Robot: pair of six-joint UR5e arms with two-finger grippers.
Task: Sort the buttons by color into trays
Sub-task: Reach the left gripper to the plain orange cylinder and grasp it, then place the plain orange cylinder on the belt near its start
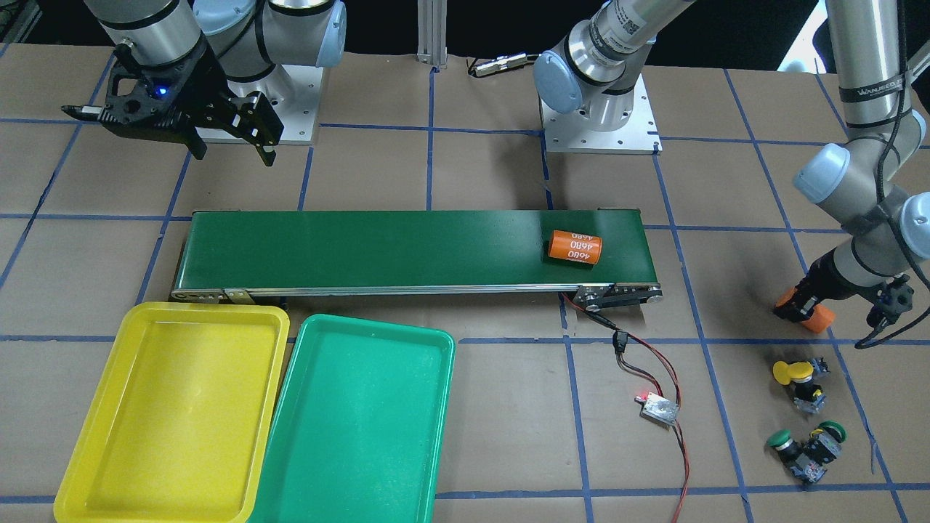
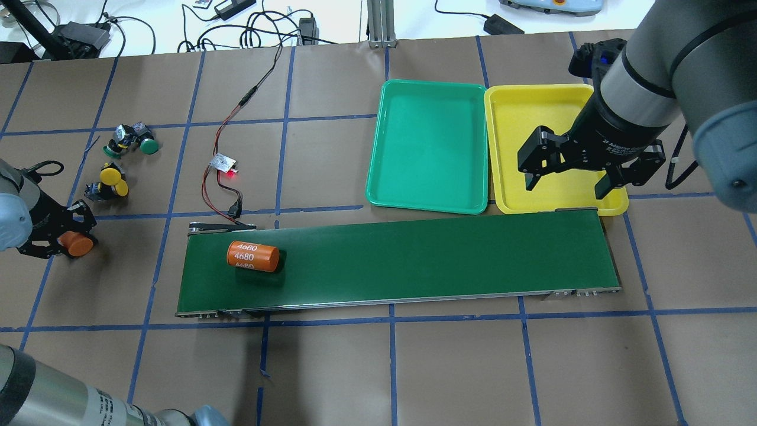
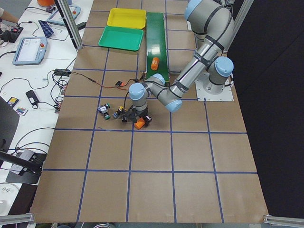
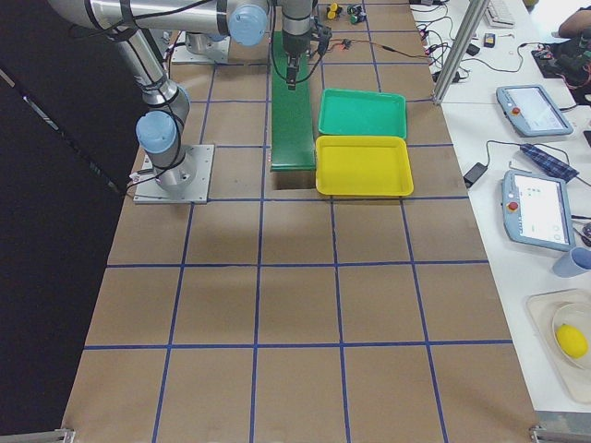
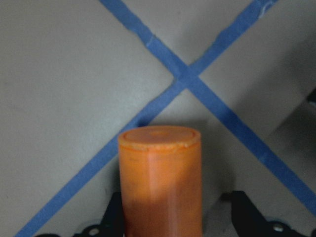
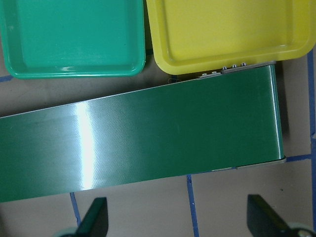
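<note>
1. Four pieces wait unsorted: two yellow buttons (image 1: 798,381) and two green buttons (image 1: 806,443) lie in tight pairs on the tabletop (image 1: 508,436) at the left arm's side, well apart from the yellow tray (image 1: 182,407) and the green tray (image 1: 363,421); both trays hold nothing.
2. Main risk: the left end effector (image 2: 66,241) is still closing on an orange cylinder (image 5: 160,182), not a button; no button can then be taken until that is put down, and a round body let go near the yellow pair may roll into them.
3. Each pair looks to be touching, so fingers closing on one button would likely nudge its neighbour; the domed caps may also slip from a poor grip.
4. A second orange cylinder (image 1: 575,247) lies on the belt (image 1: 399,247) at the end nearest the buttons; it could crowd anything set there.
5. Pose: the left arm reaches low and outward, its wrist close to the tabletop; whether the cylinder touches the surface I cannot tell.
6. The right end effector (image 2: 566,186) points downward above the belt's far end beside the yellow tray, jaws wide apart and empty.
</note>
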